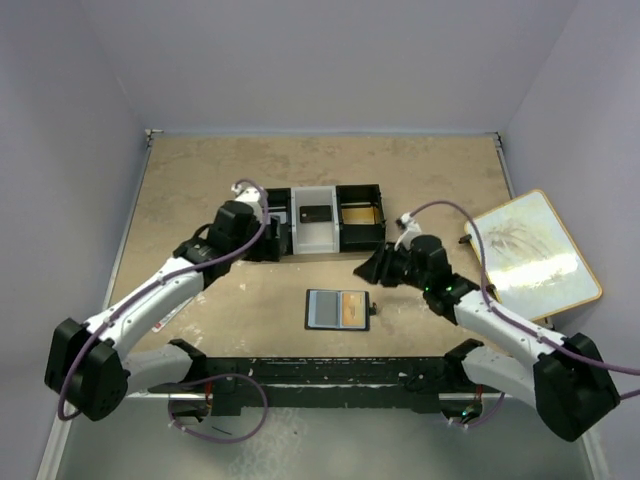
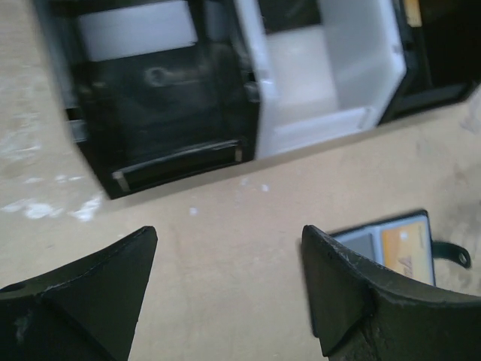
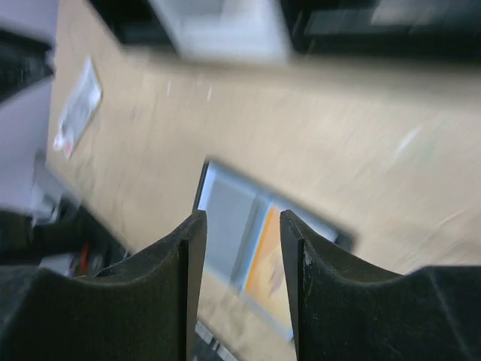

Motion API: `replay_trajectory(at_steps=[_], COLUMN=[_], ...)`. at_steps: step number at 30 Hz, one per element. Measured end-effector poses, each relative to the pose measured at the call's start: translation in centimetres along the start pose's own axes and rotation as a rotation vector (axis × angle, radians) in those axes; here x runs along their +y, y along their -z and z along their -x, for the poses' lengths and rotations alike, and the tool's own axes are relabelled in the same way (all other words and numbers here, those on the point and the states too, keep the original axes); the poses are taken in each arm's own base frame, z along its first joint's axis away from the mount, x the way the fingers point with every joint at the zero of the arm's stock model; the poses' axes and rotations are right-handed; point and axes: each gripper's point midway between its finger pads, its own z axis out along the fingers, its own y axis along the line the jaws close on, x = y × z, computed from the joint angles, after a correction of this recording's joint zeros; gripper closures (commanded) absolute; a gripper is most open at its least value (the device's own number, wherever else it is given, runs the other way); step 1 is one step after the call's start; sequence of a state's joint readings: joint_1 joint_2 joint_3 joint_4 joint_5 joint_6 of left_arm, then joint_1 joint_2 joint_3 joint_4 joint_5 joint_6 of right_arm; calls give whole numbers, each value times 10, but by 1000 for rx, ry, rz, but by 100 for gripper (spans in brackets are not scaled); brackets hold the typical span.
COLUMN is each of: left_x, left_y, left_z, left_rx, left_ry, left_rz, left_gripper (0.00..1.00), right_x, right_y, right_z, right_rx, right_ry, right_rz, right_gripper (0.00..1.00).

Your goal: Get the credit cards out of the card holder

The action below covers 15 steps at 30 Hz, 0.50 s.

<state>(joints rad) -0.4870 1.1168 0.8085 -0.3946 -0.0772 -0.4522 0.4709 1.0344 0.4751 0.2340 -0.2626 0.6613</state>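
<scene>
**Me:** Since the card holder [image 1: 338, 309] lies open on the table [image 1: 200, 180], in front of the tray [image 1: 312, 238], how much is done?

**Helper:** Three look out: a light grey card, a dark card [image 1: 316, 214] and a gold-tan one [image 1: 360, 213] lie in the tray.

**Me:** An orange card [image 1: 351, 309] is left inside the holder. My left gripper [image 2: 229, 239] is wide apart and empty. My right gripper [image 3: 242, 222] is partly apart, empty too.

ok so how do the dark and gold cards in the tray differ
Colour: the dark card is near black, the gold card is bright tan. Place: the dark card lies in the white middle compartment of the tray, the gold card in its black right compartment. Both lie flat, out of the holder.
</scene>
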Motion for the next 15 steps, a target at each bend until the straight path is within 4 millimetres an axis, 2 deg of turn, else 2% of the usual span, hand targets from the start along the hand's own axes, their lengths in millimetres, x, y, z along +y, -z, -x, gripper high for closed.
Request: replay_trajectory(at_steps=[1,3,5,7,9,15], left_x=[-14,-37,-61,-78,-86,-110], left_y=[-5,-15,-27,-39,-49,-69], left_z=[-5,-17,-31,-45,-56,-79], left_rx=[19,66,124,169,199,262], left_ry=[-21,-66,-112,-143,-160,-207], left_rz=[-42,-93,-136,-170,-184,-222], left_gripper=[27,29,30,30,30,30], right_x=[1,15,36,53,59,45], right_y=[0,4,13,22,28,36], right_z=[-24,-63,-90,-106,-118,-159], right_rx=[59,161,234,265,285,389], right_ry=[-43,-88,-120,-149,-187,-251], right_rz=[-1,22,57,98,119,55], right_gripper=[53,53,53,54,53,52])
